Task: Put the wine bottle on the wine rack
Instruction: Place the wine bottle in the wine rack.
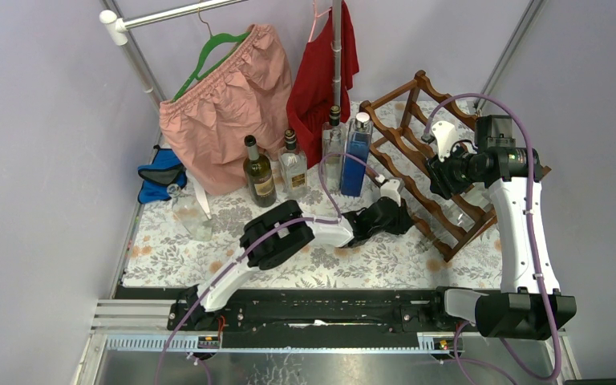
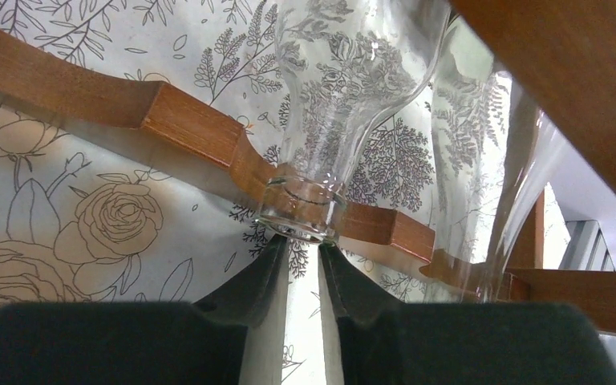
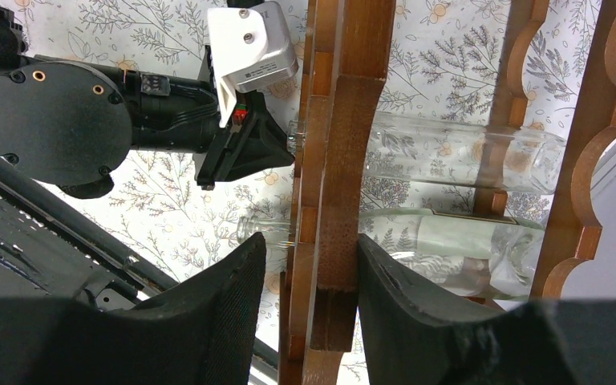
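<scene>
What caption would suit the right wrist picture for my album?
Jaws straddling a wine rack rail; the other arm at the mouth of the upper bottle, a second bottle below.

L fingers (image 2: 261, 281) closed to a slit, tips just beside mouth of clear bottle (image 2: 345, 72). Neck lies across rack rail (image 2: 184, 124). Floral desk (image 2: 88, 216) beneath.

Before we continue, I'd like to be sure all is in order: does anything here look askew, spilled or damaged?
Nothing stands out. The upper clear bottle and the lower clear bottle lie across the rails of the wine rack, unbroken; the dark wine bottle stands upright, and no spill shows.
</scene>
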Controlling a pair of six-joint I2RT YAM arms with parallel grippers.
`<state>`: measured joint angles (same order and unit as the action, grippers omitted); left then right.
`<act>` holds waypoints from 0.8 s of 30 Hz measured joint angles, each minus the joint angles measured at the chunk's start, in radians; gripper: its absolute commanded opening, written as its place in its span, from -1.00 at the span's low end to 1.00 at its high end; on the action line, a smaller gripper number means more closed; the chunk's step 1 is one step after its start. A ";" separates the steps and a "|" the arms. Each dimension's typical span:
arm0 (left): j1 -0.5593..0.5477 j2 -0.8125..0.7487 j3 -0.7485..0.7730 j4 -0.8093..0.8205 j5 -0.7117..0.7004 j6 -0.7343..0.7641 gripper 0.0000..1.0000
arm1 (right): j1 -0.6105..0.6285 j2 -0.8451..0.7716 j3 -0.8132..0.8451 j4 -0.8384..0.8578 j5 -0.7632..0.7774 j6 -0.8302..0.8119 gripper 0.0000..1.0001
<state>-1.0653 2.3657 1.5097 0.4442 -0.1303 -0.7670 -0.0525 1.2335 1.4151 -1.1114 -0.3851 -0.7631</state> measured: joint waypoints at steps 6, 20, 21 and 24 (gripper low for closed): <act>0.006 -0.002 -0.013 0.021 0.033 0.000 -0.26 | 0.000 0.000 0.000 -0.001 -0.001 0.000 0.06; 0.002 -0.090 -0.200 0.151 0.083 0.000 -0.09 | 0.000 -0.008 -0.005 -0.024 -0.005 0.001 0.43; -0.001 -0.098 -0.214 0.157 0.086 0.001 -0.09 | 0.000 -0.009 -0.005 -0.026 -0.009 0.001 0.45; -0.002 -0.124 -0.253 0.165 0.098 0.010 -0.05 | 0.000 -0.010 -0.004 -0.032 -0.023 0.001 0.50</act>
<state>-1.0672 2.2417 1.2564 0.6094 -0.0326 -0.7567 -0.0525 1.2236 1.4109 -1.1439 -0.4080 -0.7624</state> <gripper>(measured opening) 0.458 0.729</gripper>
